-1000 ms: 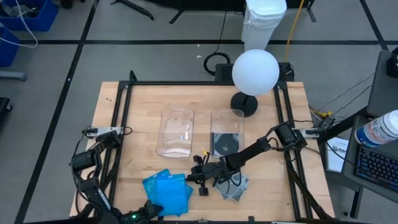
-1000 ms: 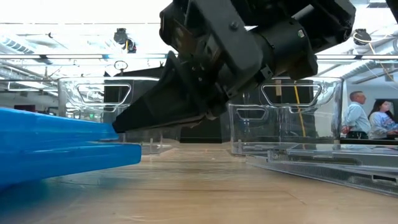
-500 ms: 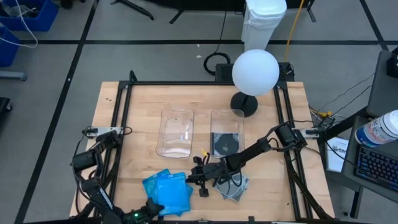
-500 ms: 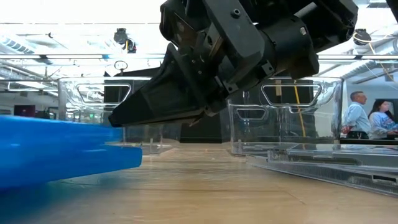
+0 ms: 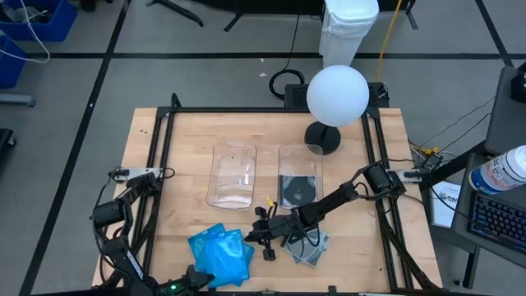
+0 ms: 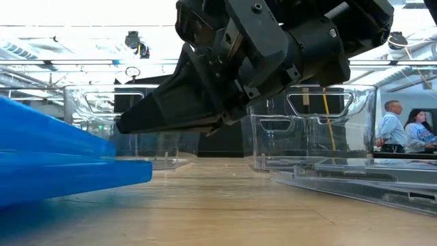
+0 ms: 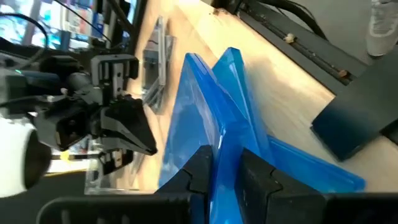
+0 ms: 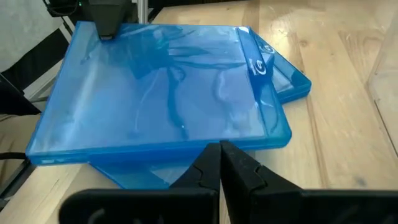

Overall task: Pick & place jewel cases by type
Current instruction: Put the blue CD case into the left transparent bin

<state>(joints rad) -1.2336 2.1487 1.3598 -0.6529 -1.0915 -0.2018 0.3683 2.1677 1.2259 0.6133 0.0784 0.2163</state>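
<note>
A stack of blue jewel cases (image 5: 220, 253) lies near the table's near edge, left of centre. My left gripper (image 7: 227, 163) comes in from the left and is shut on the top blue case (image 8: 161, 93). My right gripper (image 5: 265, 240) hovers shut just right of the stack, its tips (image 8: 221, 149) pointing at it and touching nothing. Clear jewel cases (image 5: 309, 245) lie flat on the table under the right arm. Another one, showing its disc (image 5: 297, 191), lies in the right bin. My left gripper pinches the top blue case between its two fingers at the edge facing the table's left side (image 7: 228, 149), close to a corner (image 8: 87, 28). The fingers come from the left side, roughly level. The held edge is raised and the case slopes down onto the blue cases beneath (image 8: 289, 84).
Two clear bins stand mid-table, the left one (image 5: 232, 175) holding nothing, the right one (image 5: 301, 156) beside it. A lamp with a white globe (image 5: 337, 94) stands behind them. Black rails (image 5: 160, 164) run along the table's sides. People show in the room beyond (image 6: 392, 126).
The top blue case has tipped: its left edge has risen while its right edge stays on the stack. My right gripper has crept slightly toward the blue stack.
</note>
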